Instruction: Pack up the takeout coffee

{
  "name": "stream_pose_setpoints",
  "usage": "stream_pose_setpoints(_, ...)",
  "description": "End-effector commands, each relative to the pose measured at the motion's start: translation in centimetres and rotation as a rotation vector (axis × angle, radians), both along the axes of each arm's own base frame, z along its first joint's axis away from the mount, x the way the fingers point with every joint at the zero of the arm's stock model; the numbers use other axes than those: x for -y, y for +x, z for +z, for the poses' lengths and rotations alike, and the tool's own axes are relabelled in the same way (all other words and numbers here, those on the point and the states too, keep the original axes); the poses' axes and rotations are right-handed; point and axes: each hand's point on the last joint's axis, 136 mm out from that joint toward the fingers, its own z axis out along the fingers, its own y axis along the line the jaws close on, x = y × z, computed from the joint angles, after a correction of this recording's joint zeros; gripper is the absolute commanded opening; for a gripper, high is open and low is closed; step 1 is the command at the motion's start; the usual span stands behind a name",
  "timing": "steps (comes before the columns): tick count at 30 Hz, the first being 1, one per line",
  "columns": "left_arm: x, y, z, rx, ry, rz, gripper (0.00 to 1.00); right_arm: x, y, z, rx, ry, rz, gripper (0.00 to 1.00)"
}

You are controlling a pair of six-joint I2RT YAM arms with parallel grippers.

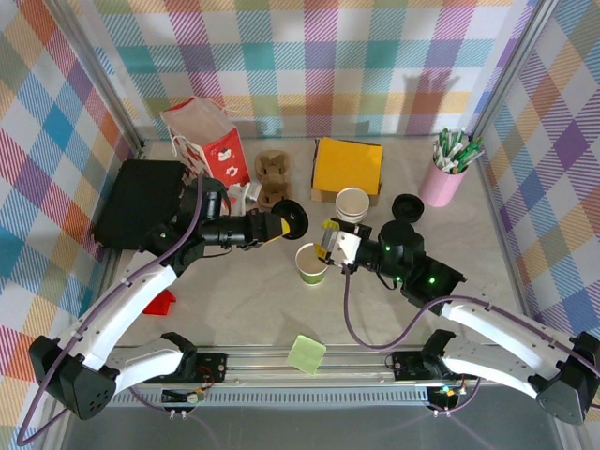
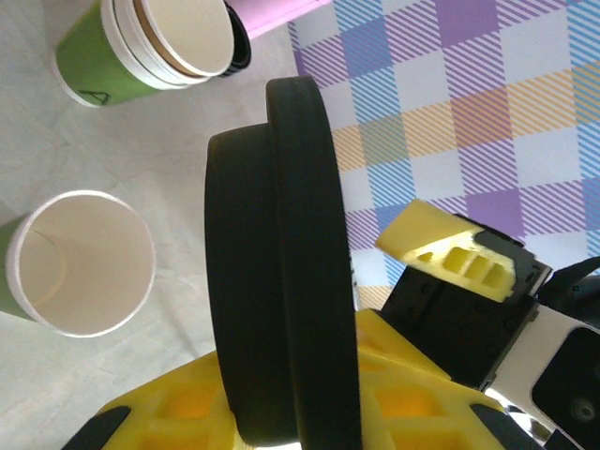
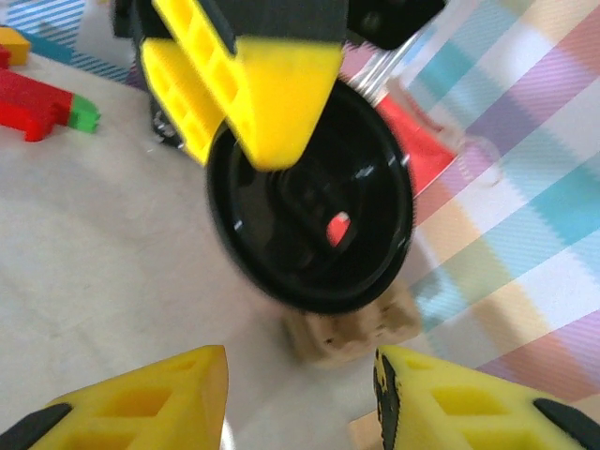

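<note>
The takeout coffee cup (image 1: 311, 264), green with a cream rim, stands open and upright at the table's middle; the left wrist view shows its empty inside (image 2: 81, 263). My left gripper (image 1: 281, 225) is shut on a round black lid (image 1: 295, 217), held on edge just up and left of the cup; the left wrist view has the lid (image 2: 281, 262) edge-on between the yellow fingers (image 2: 159, 422). My right gripper (image 1: 330, 246) hangs open at the cup's right rim. In the right wrist view its fingers (image 3: 150, 408) are spread with nothing between them, facing the lid (image 3: 309, 202).
A stack of cups (image 1: 352, 204) and a spare black lid (image 1: 408, 207) stand behind the cup. A pink pen cup (image 1: 442, 178), yellow box (image 1: 347, 167), cardboard carrier (image 1: 272, 178) and red-white bag (image 1: 206, 141) line the back. A green note (image 1: 307, 354) lies in front.
</note>
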Motion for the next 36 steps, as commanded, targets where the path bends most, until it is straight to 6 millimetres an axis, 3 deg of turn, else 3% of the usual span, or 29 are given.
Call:
stream_pose_setpoints(1,0.1,-1.1,0.2,-0.059,-0.053,-0.032,0.16,-0.2,0.5,3.0,0.194,0.036,-0.023,0.46)
stream_pose_setpoints(20,0.9,-0.7,1.0,-0.084,-0.142,-0.027,0.16,-1.7,-0.4,-0.6,0.203,-0.081,0.055,0.45)
stream_pose_setpoints(31,1.0,-0.8,1.0,-0.093,-0.163,-0.027,0.16,-3.1,0.6,-0.2,0.227,-0.067,0.023,0.38)
stream_pose_setpoints(36,0.9,-0.8,0.5,-0.102,-0.158,-0.022,0.15,-3.5,0.9,0.2,0.238,-0.071,0.005,0.28)
